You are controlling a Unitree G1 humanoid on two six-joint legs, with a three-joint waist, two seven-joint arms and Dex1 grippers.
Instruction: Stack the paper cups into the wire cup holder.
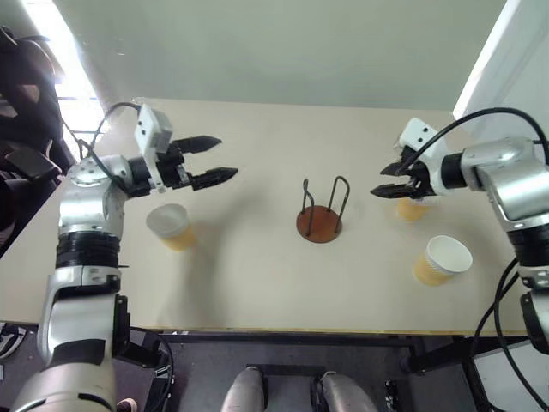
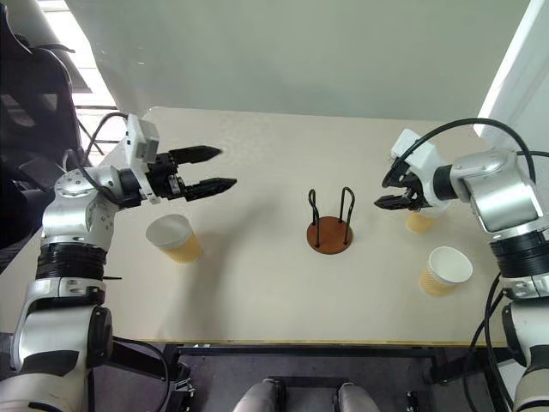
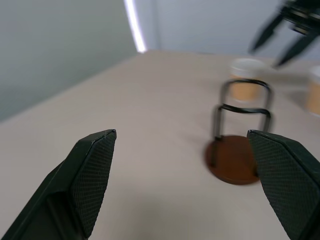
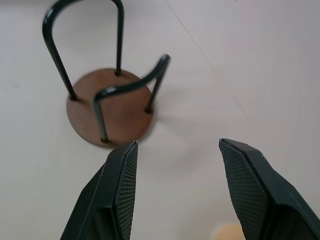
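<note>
Wire cup holder [image 1: 320, 215] empty between both open grippers

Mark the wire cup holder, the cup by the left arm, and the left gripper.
wire cup holder [image 1: 319, 225], left eye view, on its brown disc base.
cup by the left arm [image 1: 177, 234], left eye view, on its yellow side wall.
left gripper [image 1: 223, 160], left eye view, midway between the fingertips.

My fingers [image 3: 92, 175] are matt black with a cross-hatched grip. The wire cup holder [image 1: 321, 213] has thin dark metal loops on a smooth reddish-brown disc. The table [image 1: 257, 266] looks matt beige.
</note>
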